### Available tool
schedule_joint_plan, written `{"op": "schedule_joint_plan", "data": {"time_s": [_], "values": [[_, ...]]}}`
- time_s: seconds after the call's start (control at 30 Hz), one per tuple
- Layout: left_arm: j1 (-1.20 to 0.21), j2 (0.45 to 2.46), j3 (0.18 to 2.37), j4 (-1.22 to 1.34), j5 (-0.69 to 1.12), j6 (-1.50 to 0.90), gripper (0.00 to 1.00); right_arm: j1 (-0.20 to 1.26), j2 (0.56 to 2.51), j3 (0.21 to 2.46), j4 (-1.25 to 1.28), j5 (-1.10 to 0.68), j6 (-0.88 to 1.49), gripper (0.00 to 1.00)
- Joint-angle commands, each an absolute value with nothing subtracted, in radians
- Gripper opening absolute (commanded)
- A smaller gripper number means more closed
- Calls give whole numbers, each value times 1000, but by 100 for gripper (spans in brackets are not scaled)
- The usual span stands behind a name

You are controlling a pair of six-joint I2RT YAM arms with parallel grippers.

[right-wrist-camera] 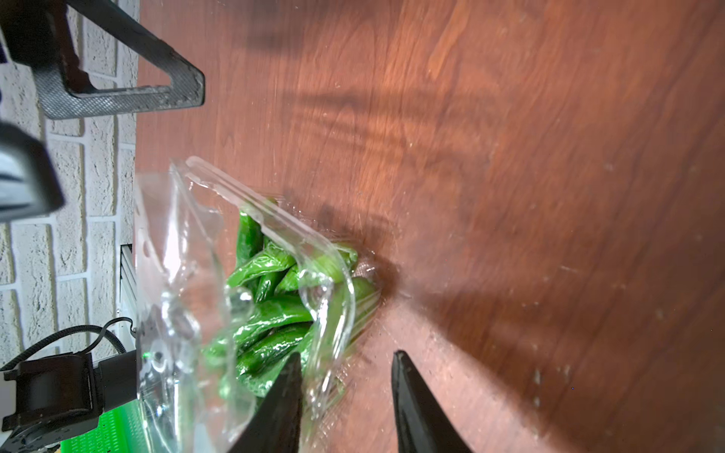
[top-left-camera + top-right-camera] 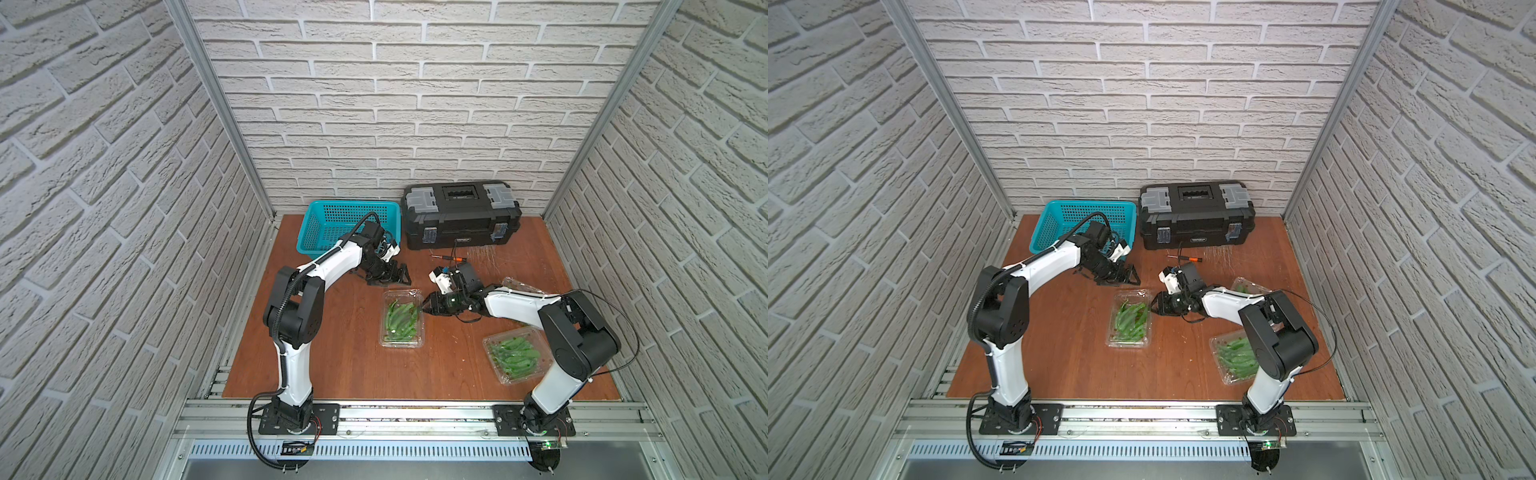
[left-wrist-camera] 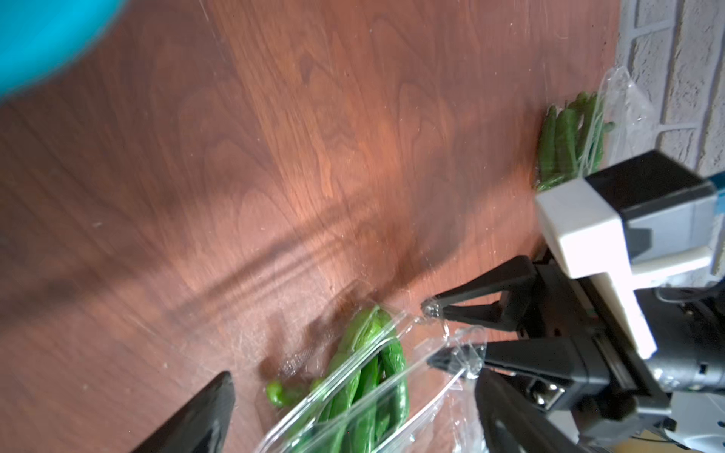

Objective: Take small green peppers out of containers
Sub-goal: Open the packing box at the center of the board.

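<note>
A clear container [image 2: 419, 341] [image 2: 1113, 343] lies mid-table, full of small green peppers [image 2: 400, 318] [image 2: 1131, 318] [image 1: 270, 313], its lid [image 1: 176, 255] partly raised. My right gripper [image 2: 424, 305] [image 1: 345, 357] is open at its far right corner; one finger is inside the rim, the other outside over bare wood. My left gripper [image 2: 397, 279] [image 3: 353, 376] stands wide open just beyond the container's far end and holds nothing. A second container [image 2: 492, 345] of peppers sits front right. A third container [image 2: 521, 286] [image 3: 612, 102] lies mostly hidden behind the right arm.
A teal perforated basket [image 2: 324, 224] stands at the back left, beside a black toolbox [image 2: 461, 216] against the back wall. An orange-handled screwdriver [image 2: 451, 258] lies in front of the toolbox. Brick walls close in three sides of the wooden table [image 2: 332, 365].
</note>
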State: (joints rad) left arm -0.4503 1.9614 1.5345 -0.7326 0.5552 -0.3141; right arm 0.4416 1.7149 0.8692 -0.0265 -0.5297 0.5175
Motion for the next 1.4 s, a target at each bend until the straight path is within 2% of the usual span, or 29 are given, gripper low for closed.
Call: {"op": "schedule_joint_plan", "data": {"time_s": [0.0,0.23,0.43,0.7,0.97,1.07,1.27,1.37], "values": [[-472,1952,1533,-762,511,-285,95,446,1711,879,25,-542,534,35],[-491,1827,1419,-659,481,-275,95,446,1765,911,37,-572,548,3],[-504,1808,1402,-585,489,-227,95,446,1754,922,14,-563,542,3],[-508,1887,1467,-603,585,-87,94,446,1723,969,-66,-558,502,3],[-516,1923,1457,-515,685,-90,92,448,1733,991,-93,-569,488,3],[-520,1926,1455,-504,713,-92,89,448,1736,994,-95,-567,488,3],[-523,1940,1457,-541,767,-81,73,448,1744,1005,-101,-562,488,3],[-525,1954,1454,-546,768,-89,71,448,1744,1006,-98,-561,489,3]]}}
